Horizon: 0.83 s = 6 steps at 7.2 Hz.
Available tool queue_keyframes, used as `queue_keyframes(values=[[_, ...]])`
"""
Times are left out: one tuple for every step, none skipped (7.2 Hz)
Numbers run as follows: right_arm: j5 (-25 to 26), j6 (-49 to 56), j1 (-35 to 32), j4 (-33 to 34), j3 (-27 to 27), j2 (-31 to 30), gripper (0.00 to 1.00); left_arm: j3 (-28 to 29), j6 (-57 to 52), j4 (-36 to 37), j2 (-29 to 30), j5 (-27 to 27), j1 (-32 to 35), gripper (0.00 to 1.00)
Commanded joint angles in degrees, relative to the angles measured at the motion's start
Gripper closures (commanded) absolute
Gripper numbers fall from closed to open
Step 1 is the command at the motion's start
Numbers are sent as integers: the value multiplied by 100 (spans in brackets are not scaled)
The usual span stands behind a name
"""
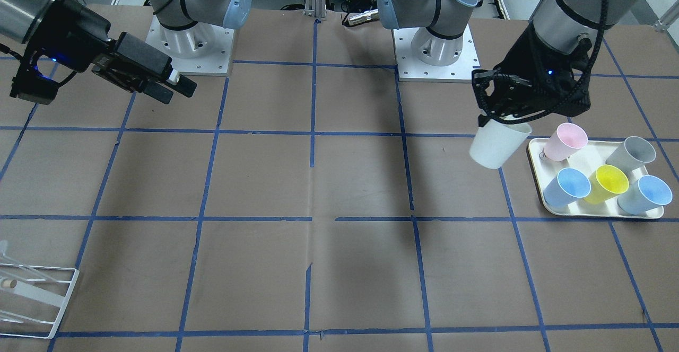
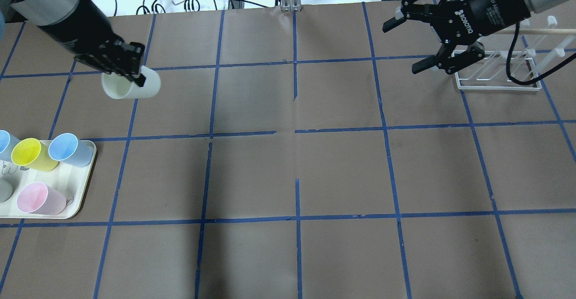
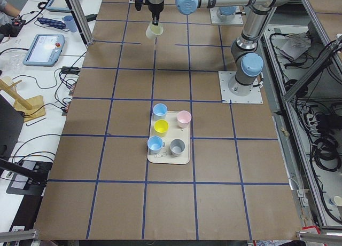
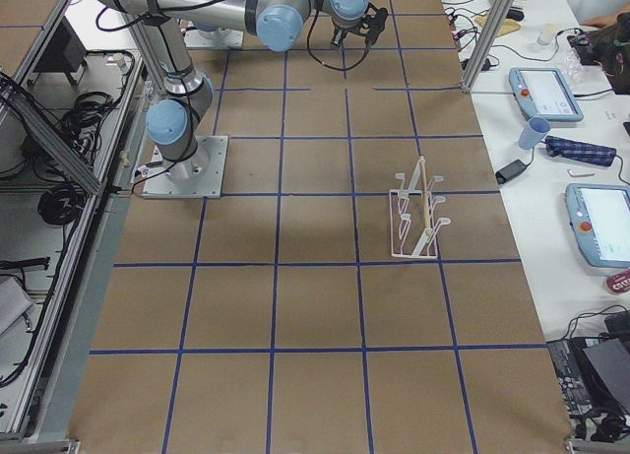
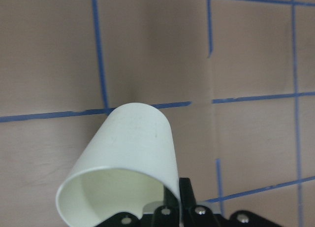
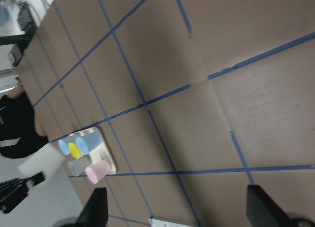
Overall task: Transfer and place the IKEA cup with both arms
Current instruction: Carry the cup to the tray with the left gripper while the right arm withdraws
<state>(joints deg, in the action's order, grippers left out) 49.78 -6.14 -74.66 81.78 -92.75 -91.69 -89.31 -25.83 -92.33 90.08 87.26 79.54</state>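
Observation:
The IKEA cup (image 2: 130,86) is a plain white tumbler, held tilted in the air over the table's left side. My left gripper (image 2: 133,73) is shut on its rim. It also shows in the front view (image 1: 496,144) under the left gripper (image 1: 502,120), just beside the tray. In the left wrist view the cup (image 5: 123,158) fills the middle, one finger inside its rim. My right gripper (image 2: 403,47) is open and empty, held high at the far right near the rack. It shows in the front view (image 1: 177,91) too.
A cream tray (image 2: 86,173) at the near left holds a pink cup (image 2: 38,198), a yellow cup (image 2: 29,154), a blue cup (image 2: 67,149) and others. A white wire rack (image 2: 495,71) with a wooden dowel stands at the far right. Blue tape lines grid the brown table.

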Motion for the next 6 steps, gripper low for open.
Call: queue_keyframes(values=[[1535, -291, -179, 268, 28, -7, 0, -139, -2320, -171, -87, 1412, -717, 100], [2404, -317, -511, 382, 46, -7, 0, -218, -3609, -110, -79, 1869, -1155, 100], [3257, -517, -924, 409, 81, -16, 0, -341, -4214, 3, -27, 2057, -1717, 100], [3718, -598, -1215, 401, 72, -33, 0, -490, -4803, 353, 87, 2441, -2105, 100], [3766, -703, -1375, 383, 29, -60, 0, -735, -5339, 765, 166, 2497, -2309, 100], [3749, -695, -1437, 418, 20, -60, 0, -1016, -5980, 1152, 228, 2568, -2633, 100]])
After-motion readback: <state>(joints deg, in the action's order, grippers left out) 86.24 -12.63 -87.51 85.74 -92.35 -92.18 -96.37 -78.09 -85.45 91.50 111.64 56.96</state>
